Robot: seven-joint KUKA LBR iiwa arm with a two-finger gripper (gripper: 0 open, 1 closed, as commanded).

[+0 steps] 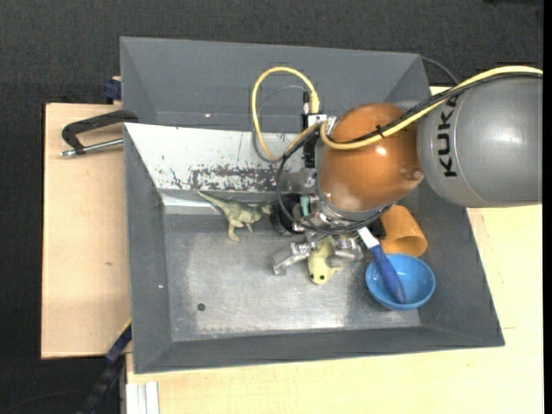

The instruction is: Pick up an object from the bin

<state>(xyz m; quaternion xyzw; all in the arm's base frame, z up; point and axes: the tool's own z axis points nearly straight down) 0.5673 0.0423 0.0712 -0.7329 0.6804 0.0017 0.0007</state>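
My gripper (317, 254) is down at the bin floor, right of centre, under the arm's orange cover. Its metal fingers (288, 261) stand open on either side of a small pale yellow toy (320, 268) that lies on the floor. The toy's lower end sticks out toward the bin's front. A beige dinosaur figure (235, 215) stands to the left by the back wall. A small black thing (285, 215) lies just left of the gripper, partly hidden.
A blue bowl (400, 284) with a blue-handled tool in it sits to the right of the gripper. An orange cup (404, 232) lies behind the bowl against the right wall. The arm and its cables cover the back right.
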